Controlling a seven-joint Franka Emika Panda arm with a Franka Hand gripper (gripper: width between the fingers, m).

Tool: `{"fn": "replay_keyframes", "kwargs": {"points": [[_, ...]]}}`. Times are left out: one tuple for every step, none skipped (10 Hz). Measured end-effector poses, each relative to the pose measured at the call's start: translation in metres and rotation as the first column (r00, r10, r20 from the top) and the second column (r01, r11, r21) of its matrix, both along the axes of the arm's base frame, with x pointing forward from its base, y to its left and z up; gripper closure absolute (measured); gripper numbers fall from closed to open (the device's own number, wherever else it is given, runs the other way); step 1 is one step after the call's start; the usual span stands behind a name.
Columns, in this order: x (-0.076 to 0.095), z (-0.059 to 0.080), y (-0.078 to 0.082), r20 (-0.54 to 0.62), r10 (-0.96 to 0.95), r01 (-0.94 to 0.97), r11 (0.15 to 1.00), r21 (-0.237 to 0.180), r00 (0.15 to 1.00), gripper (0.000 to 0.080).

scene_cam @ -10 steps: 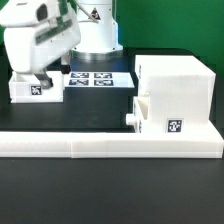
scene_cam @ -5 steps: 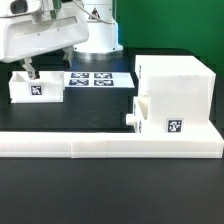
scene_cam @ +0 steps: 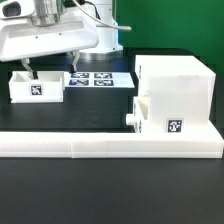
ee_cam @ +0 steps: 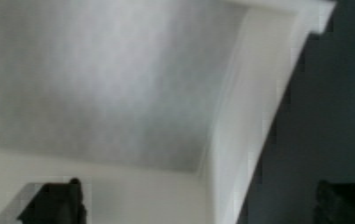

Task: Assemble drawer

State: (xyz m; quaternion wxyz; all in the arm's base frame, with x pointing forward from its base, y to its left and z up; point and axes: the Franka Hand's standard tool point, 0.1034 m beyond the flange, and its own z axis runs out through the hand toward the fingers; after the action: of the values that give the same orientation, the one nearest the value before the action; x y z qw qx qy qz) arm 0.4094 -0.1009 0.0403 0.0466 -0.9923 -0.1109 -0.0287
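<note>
Tags [scene_cam: 174, 126] of black-and-white squares mark loose tray [scene_cam: 20, 92], housing [scene_cam: 180, 85] and marker board [scene_cam: 122, 79].

The large white cubic housing [scene_cam: 180, 80] is sitting upright at the frame's right, with a knobbed tray [scene_cam: 148, 115] touching its lower left. The second open-top tray [scene_cam: 38, 89] is resting at upper left, its tag facing forward.

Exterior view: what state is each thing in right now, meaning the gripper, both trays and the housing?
gripper: open, fingers wide apart, above the loose tray, holding nothing.
loose tray: upright on the table, outside the housing, not gripped.
second tray: partly inside the housing, knob end sticking out.
housing: upright, not yet holding both trays.
</note>
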Motion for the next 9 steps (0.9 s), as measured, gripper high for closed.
{"fn": "replay_keyframes", "kwargs": {"points": [[-0.004, -0.003, 0.002, -0.01, -0.055, 0.055, 0.998, 0.003, 0.998, 0.015], [-0.005, -0.006, 0.005, -0.018, -0.141, 0.141, 0.99, 0.005, 0.99, 0.015], [-0.008, -0.011, 0.006, -0.02, -0.174, 0.174, 0.985, 0.005, 0.985, 0.015], [-0.01, -0.016, 0.007, -0.021, -0.199, 0.199, 0.98, 0.005, 0.98, 0.015], [-0.012, -0.022, 0.009, -0.022, -0.22, 0.22, 0.975, 0.006, 0.975, 0.015], [-0.014, -0.027, 0.01, -0.019, -0.204, 0.204, 0.979, 0.005, 0.979, 0.015], [-0.017, -0.031, 0.012, -0.02, -0.189, 0.189, 0.982, 0.004, 0.982, 0.015], [-0.021, -0.033, 0.015, -0.025, -0.164, 0.164, 0.986, 0.004, 0.986, 0.015], [-0.024, -0.034, 0.017, -0.03, -0.153, 0.153, 0.988, 0.005, 0.988, 0.015]]}}
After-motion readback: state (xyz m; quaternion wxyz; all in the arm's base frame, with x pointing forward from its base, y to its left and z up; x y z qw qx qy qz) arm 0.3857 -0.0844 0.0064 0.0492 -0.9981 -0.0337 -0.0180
